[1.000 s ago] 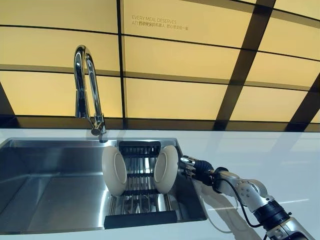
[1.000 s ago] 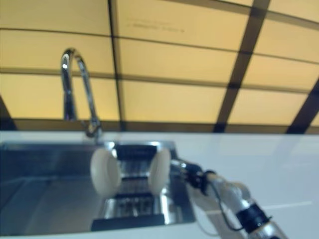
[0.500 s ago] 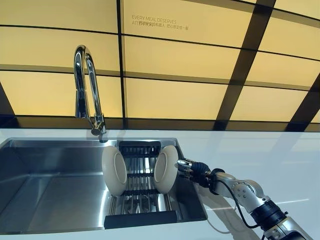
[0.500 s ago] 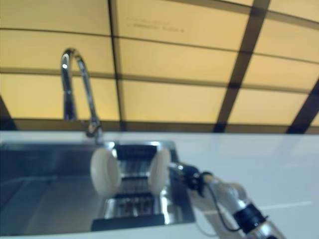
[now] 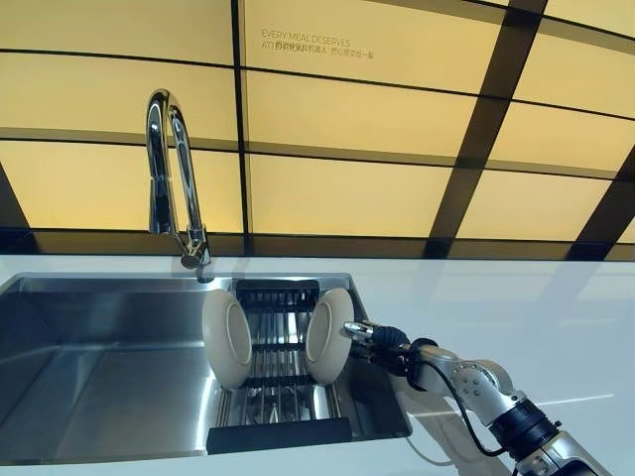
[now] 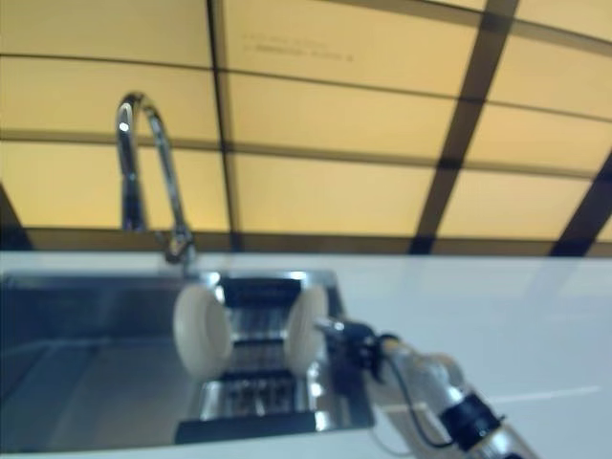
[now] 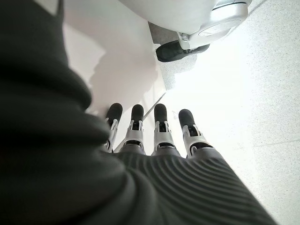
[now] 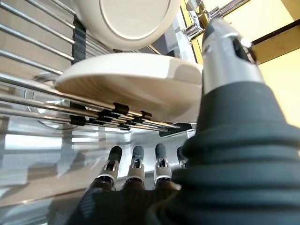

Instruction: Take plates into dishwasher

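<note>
Two cream plates stand on edge in a dish rack [image 5: 279, 409] inside the sink: the left plate [image 5: 226, 339] and the right plate [image 5: 329, 335]. My right hand [image 5: 380, 337] reaches in from the right, its fingertips at the right plate's rim. In the right wrist view the right plate [image 8: 126, 82] lies between the straight fingers [image 8: 135, 164] and the raised thumb [image 8: 229, 51], and the left plate [image 8: 133, 21] shows beyond it. The hand is open and not closed on the plate. My left hand [image 7: 154, 138] shows only in its wrist view, fingers straight, holding nothing.
The steel sink [image 5: 99, 382] is set in a white counter [image 5: 516, 302]. A tall chrome faucet [image 5: 169, 169] rises behind the sink's far edge. A yellow panelled wall stands behind the counter. No dishwasher is in view.
My right hand has moved left along the counter edge toward the right plate, from a short gap to its fingertips at the rim. The plates have not moved.
</note>
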Robot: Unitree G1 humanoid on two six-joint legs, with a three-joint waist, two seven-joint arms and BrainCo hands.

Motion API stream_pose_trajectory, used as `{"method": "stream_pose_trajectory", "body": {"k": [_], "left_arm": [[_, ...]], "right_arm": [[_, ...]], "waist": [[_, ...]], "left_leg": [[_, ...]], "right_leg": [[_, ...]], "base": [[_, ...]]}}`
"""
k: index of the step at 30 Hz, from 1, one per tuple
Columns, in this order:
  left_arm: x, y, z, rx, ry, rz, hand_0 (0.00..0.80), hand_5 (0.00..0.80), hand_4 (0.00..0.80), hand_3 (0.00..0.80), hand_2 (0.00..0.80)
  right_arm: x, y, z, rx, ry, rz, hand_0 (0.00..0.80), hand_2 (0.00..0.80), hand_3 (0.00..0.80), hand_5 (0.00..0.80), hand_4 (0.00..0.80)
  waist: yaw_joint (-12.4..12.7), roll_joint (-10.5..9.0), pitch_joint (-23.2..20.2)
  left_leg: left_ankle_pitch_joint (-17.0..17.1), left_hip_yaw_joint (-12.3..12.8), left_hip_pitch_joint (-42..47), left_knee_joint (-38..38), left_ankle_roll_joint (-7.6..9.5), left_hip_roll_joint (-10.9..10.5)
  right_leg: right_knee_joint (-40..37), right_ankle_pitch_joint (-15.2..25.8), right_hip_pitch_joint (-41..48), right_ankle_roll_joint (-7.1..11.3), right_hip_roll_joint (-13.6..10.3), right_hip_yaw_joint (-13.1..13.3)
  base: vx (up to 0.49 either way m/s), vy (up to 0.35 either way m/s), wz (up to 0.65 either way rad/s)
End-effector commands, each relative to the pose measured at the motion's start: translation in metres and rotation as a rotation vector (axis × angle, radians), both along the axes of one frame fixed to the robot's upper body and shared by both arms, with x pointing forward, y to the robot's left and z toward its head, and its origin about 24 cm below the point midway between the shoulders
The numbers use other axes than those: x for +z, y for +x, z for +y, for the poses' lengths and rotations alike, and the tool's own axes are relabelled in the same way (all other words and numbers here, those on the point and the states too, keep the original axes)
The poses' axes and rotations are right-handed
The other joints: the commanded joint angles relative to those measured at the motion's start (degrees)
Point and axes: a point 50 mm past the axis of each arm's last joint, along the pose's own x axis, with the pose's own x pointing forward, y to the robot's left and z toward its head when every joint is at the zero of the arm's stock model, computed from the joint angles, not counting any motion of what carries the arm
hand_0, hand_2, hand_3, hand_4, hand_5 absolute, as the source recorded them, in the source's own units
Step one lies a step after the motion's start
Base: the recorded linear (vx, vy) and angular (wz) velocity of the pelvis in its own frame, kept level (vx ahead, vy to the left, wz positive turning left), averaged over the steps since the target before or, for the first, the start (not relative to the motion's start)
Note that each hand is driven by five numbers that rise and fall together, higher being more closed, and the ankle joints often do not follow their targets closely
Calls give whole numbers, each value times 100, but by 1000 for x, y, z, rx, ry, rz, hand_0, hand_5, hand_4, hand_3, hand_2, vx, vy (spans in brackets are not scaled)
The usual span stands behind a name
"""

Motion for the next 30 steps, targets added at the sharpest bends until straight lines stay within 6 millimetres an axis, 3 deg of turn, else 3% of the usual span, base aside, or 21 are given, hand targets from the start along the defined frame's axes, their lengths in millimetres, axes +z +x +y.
{"method": "stream_pose_trajectory", "body": {"k": [1, 30], "left_arm": [[2, 25, -5, -73, -2, -36, 0, 0, 0, 0, 0], [3, 29, -9, -79, -7, -42, 0, 0, 0, 0, 0]], "right_arm": [[43, 16, 21, 27, 94, -133, 0, 0, 0, 0, 0], [35, 17, 22, 4, 48, -111, 0, 0, 0, 0, 0]], "waist": [[153, -43, 113], [197, -43, 177]], "left_leg": [[-169, 203, 24, 14, -142, 212], [-151, 165, -12, 14, -111, 179]], "right_leg": [[14, -243, 218, 119, 140, -229], [14, -219, 195, 122, 140, -245]], "base": [[0, 0, 0], [0, 0, 0]]}}
